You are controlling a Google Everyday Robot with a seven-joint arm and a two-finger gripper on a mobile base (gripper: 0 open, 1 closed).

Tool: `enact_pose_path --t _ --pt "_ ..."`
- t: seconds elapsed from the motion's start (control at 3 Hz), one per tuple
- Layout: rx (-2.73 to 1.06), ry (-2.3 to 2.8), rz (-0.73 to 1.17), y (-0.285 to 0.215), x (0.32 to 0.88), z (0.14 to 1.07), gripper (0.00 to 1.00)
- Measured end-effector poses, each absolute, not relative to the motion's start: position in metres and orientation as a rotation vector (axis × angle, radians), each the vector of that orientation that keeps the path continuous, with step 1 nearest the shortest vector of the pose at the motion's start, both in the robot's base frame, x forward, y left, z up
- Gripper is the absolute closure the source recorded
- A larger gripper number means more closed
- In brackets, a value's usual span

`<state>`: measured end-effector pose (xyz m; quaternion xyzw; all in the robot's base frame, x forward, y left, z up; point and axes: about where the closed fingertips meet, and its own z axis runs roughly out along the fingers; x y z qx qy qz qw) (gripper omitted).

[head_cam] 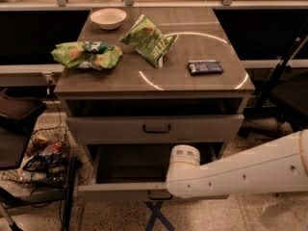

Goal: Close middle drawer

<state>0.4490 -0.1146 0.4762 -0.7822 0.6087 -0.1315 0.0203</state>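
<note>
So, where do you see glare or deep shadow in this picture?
Camera view: a bright ring of glare curves across the cabinet top; the open middle drawer is dim inside; the gripper is hidden behind the white arm at that drawer's front.

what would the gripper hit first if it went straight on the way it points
Probably the front panel of the middle drawer, by its small handle. The gripper is hidden under the white wrist right at that panel, so its heading is uncertain.
</note>
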Motion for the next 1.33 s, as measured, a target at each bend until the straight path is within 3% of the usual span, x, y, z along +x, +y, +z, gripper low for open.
enact_pose_path --t 0.67,1.33 --pt "-2.401 2.07 -0.254 -0.162 0.39 0.432 1.0" --pt "-2.427 1.989 -0.211 -0.167 0.395 0.359 1.0"
